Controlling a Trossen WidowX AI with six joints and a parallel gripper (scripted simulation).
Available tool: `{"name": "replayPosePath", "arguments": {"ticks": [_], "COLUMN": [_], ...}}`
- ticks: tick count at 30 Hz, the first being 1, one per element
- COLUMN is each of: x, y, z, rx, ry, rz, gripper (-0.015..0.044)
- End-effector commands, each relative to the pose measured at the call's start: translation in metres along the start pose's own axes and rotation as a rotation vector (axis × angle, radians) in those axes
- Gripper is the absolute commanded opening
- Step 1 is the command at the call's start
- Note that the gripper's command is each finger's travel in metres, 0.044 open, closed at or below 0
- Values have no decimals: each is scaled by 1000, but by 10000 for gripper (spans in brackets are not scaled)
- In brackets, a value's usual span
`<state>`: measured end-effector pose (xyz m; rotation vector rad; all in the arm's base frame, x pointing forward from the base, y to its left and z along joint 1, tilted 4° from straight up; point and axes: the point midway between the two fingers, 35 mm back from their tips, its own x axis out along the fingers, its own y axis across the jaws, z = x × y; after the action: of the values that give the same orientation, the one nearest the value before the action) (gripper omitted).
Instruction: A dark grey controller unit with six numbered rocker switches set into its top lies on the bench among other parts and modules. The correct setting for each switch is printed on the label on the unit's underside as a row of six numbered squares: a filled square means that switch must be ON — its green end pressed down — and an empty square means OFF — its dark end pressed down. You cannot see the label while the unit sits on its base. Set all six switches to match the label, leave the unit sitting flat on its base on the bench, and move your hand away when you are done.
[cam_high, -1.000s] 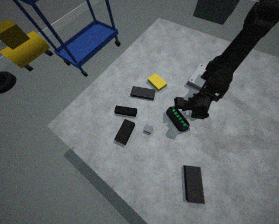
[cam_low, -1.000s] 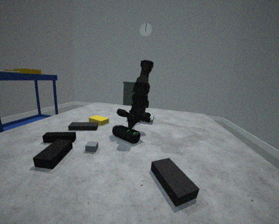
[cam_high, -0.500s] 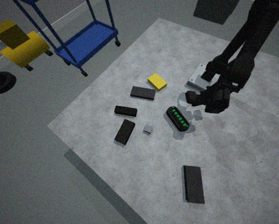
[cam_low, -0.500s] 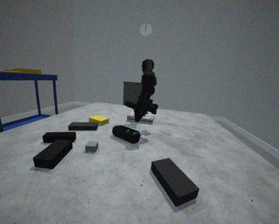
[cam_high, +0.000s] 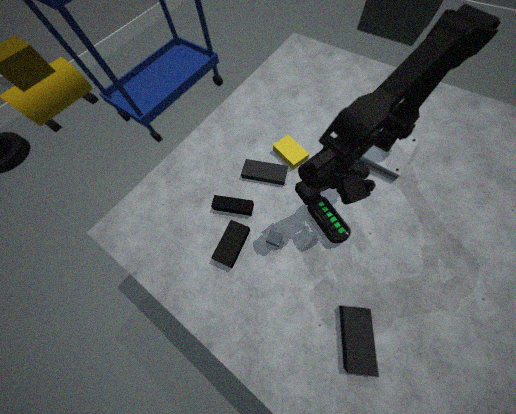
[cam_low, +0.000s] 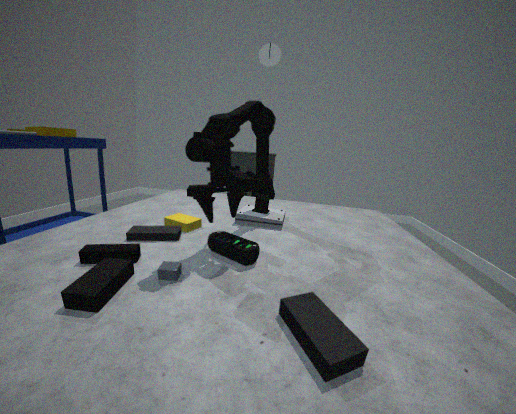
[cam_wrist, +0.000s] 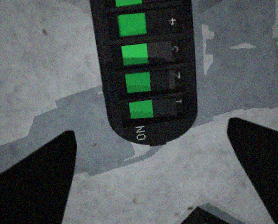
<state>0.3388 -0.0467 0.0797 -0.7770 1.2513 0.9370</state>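
Note:
The dark grey controller unit (cam_high: 327, 226) (cam_low: 232, 248) (cam_wrist: 112, 112) sits on the bench with its switches facing up; its underside label is hidden. The top view shows a row of green switch ends. The wrist view shows the numbered end, with "ON" printed beside switch 1 (cam_wrist: 141, 109), then switch 2 (cam_wrist: 137, 82), switch 3 (cam_wrist: 134, 52) and switch 4 (cam_wrist: 132, 24). Their green ends are visible, but which ends are pressed down I cannot tell surely. My gripper (cam_low: 222, 218) (cam_wrist: 153, 132) is open and empty, above and behind the unit, not touching it.
A small grey block (cam_high: 274, 238) (cam_low: 169, 270) lies near the unit. Dark blocks (cam_high: 231, 244) (cam_high: 232, 205) (cam_high: 264, 172) and a yellow block (cam_high: 290, 151) (cam_low: 183, 221) lie to one side. Another dark block (cam_high: 359, 341) (cam_low: 323, 335) lies toward the exterior camera.

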Motion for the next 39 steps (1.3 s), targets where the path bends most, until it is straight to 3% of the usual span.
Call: {"name": "replayPosePath", "arguments": {"ticks": [1,39], "x": [-1,50], "y": [-9,-9], "z": [-8,-15], "rx": [-55,-54], "ry": [-42,-42], "rz": [29,29], "gripper": [440,440]}}
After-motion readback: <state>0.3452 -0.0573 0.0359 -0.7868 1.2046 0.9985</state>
